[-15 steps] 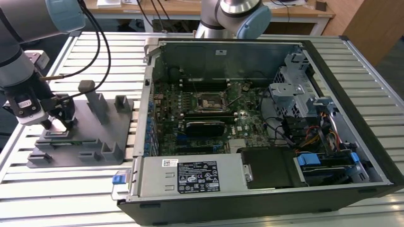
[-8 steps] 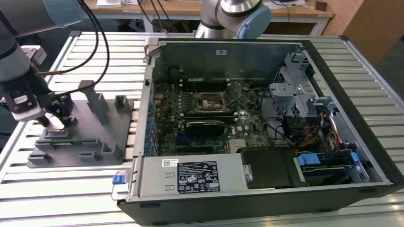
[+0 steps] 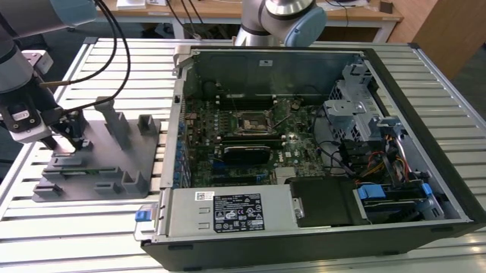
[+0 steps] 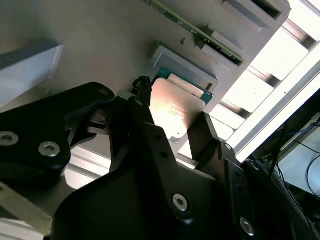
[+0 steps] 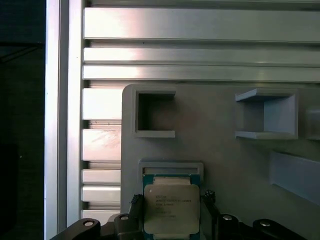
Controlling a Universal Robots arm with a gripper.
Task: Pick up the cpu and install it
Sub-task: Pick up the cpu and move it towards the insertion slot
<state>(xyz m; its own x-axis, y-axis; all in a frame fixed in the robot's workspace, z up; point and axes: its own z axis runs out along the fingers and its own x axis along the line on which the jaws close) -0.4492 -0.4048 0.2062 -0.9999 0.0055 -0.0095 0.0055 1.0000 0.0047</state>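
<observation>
First wrist view: the gripper (image 5: 171,200) straddles the cpu (image 5: 171,212), one side of the chip to each side of the tool. Whether it is clamped on the chip's edges or merely beside them cannot be determined. The cpu lies flat, metal top up, in a shallow nest of the grey fixture (image 5: 225,145). Beyond it are two empty square pockets (image 5: 155,112), and past those the slatted table (image 5: 200,25).

Hazards at the nest:
- An off-centre grip would probably tilt the thin chip and jam a corner against the nest wall.
- A light grip on such narrow edges could let it slip.

In the exterior view the gripper (image 3: 67,139) stands at the fixture, well apart from the open computer case (image 3: 425,114).

Hazards farther out:
- The arm's cable (image 3: 114,57) hangs near the fixture's upright posts (image 3: 114,122) and could snag.
- At the motherboard socket (image 3: 252,121), a rotated or tilted chip could damage the contacts.
</observation>
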